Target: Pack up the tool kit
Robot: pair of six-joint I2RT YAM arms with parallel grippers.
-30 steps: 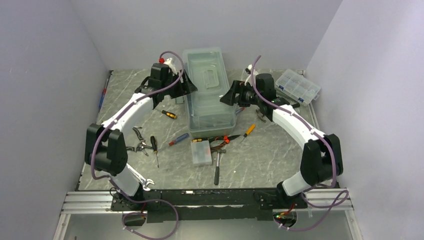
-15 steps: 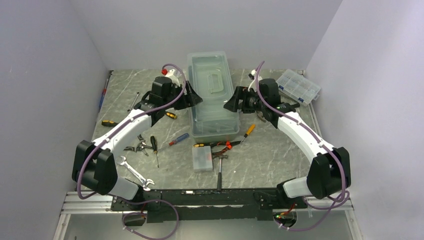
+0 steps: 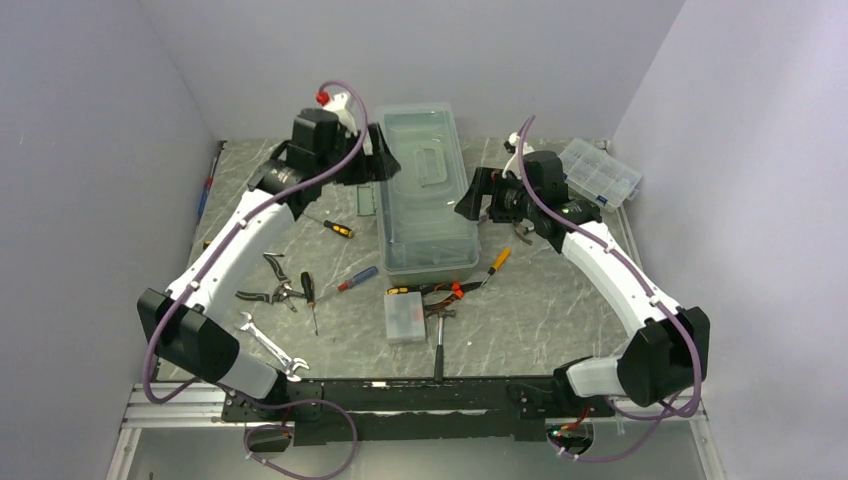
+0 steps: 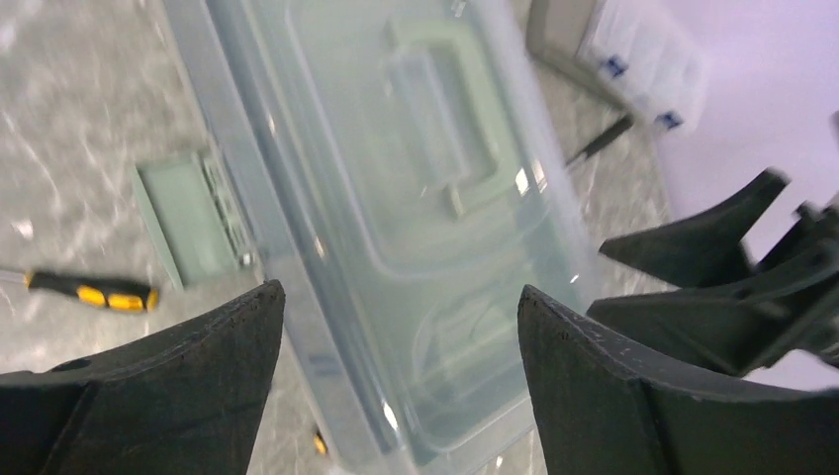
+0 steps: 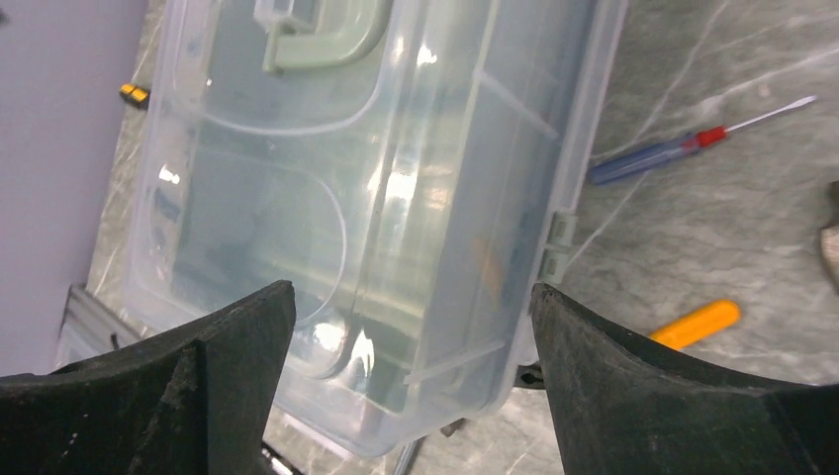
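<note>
The tool kit [image 3: 425, 200] is a long sage-green box with a clear lid and a green handle on top, and it stands mid-table toward the back wall. The left gripper [image 3: 386, 166] hangs at its left long side and the right gripper [image 3: 468, 198] at its right side. Both have their fingers wide apart and hold nothing.

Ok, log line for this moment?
clear-lidded sage-green plastic toolbox: closed; left gripper: open, over its left edge; right gripper: open, by its right side

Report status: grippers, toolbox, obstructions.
Open and empty: left gripper, right gripper, flanking the toolbox. Lid down. Orange-handled screwdriver lies loose by its near right corner.
</note>
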